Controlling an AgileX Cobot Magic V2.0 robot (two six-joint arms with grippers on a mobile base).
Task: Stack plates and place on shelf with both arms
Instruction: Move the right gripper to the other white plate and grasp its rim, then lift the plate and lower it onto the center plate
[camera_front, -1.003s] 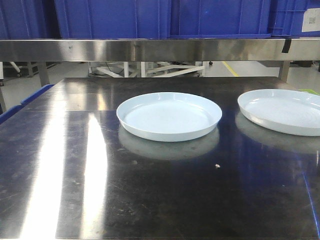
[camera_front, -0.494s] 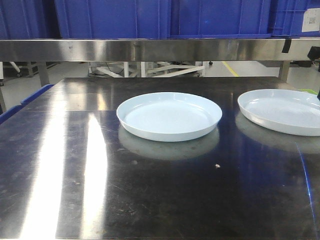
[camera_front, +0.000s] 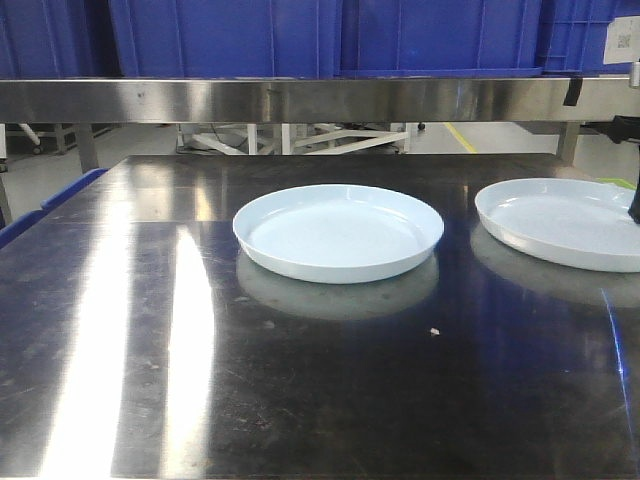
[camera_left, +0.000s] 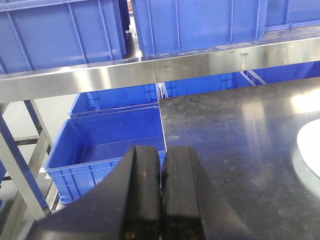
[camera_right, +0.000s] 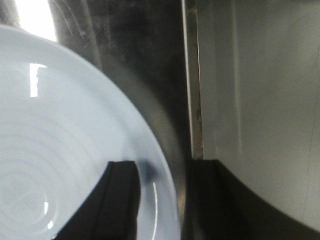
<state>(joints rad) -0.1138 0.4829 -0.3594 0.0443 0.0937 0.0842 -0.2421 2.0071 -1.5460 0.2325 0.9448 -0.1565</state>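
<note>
Right gripper (camera_right: 160, 172) descended astride right plate (camera_front: 560, 222) rim, centre plate (camera_front: 338, 232) unmoved

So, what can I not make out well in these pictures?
- Right plate: front view, cut off by the picture's right edge.
- Right gripper: right wrist view, blurred; contact with that plate's rim is unclear.
- Middle plate: left wrist view, only a sliver at the edge.
- Left gripper: absent from the front view.

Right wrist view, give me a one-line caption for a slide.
Open right gripper straddles the rim of a pale plate near the edge of the steel table.
</note>
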